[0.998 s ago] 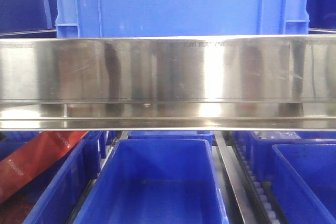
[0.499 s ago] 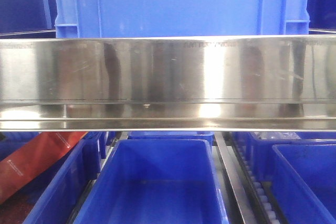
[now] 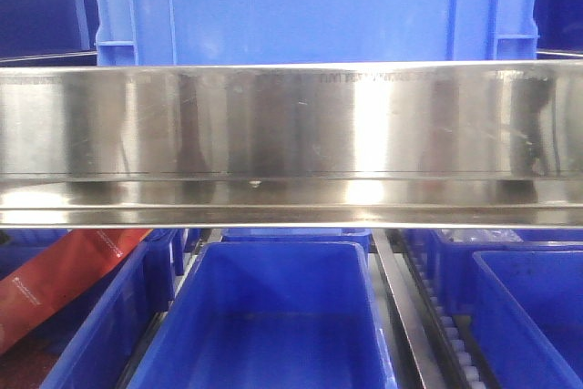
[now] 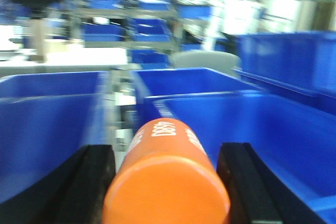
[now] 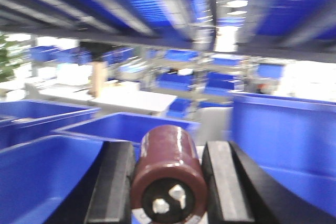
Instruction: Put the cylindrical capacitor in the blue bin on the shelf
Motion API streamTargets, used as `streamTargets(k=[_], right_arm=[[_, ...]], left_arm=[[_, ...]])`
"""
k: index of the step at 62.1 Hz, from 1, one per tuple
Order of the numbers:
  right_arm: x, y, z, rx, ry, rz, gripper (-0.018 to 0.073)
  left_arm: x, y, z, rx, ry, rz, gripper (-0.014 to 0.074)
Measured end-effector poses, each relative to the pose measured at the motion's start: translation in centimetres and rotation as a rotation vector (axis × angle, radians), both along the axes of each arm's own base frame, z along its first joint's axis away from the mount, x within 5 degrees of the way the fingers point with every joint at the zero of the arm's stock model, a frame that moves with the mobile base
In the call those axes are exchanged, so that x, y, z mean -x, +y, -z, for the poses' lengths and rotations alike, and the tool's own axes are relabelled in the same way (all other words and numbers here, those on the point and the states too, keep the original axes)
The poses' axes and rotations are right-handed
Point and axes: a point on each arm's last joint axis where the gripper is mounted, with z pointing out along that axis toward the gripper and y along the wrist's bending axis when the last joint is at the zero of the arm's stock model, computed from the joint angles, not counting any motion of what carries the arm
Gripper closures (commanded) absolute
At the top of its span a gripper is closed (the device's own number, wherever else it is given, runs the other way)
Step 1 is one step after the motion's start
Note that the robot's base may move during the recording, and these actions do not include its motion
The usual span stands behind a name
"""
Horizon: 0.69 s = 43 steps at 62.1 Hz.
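The right end effector (image 5: 167, 184) holds the capacitor (image 5: 168, 166) between narrow-set fingers (image 5: 113, 182). The terminal end faces the wrist camera, and the part is raised above the open blue bins (image 5: 47, 177). The left end effector (image 4: 167, 182) is closed around an orange cylinder (image 4: 165, 177) and should stay clear of the work. Neither arm appears in the front view past the steel shelf rail (image 3: 291, 125). The step in hand appears to be transport to the bin. Advance the right arm until the capacitor is well inside the walls of the middle bin (image 3: 273, 353). Lower it close to the floor, then open. A high release risks the part rolling or bouncing.
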Motion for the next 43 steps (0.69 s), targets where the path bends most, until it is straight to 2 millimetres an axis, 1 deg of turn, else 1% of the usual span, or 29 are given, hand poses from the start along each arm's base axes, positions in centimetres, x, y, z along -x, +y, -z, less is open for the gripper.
streamTargets(k=[4,9,18,25,29,39,43], right_arm=[[-1.4,1.1,-0.4,0.004,0.014,-0.040,0.0724],[-3.5,2.6,0.0,0.018,0.057,-0.077,0.0724],[-6.2,5.0,1.0,0.040,0.114,-0.135,0.0724],[-7.7,6.8,2.3,0.053,0.140,-0.174,0.0724],[-8.6,7.6,3.1,0.061,0.159,-0.189,0.0724],[-10.1,8.5,4.8,0.081,0.211,-0.195,0.0724],[-10.6,8.7,5.3,0.088,0.228,-0.195,0.0711]], left_arm=[[-1.4,-1.5,-0.5,-0.007,0.005,0.050,0.0708],[-3.1,-3.4,-1.0,-0.009,0.002,0.099,0.0708],[-6.0,-6.7,-1.1,-0.012,0.006,0.164,0.0708],[-8.3,-9.5,-0.2,-0.021,0.024,0.205,0.0708],[-9.5,-11.0,0.7,-0.033,0.046,0.225,0.0708],[-11.5,-13.6,2.7,-0.060,0.095,0.254,0.0708],[-12.0,-14.2,3.5,-0.073,0.113,0.261,0.0687]])
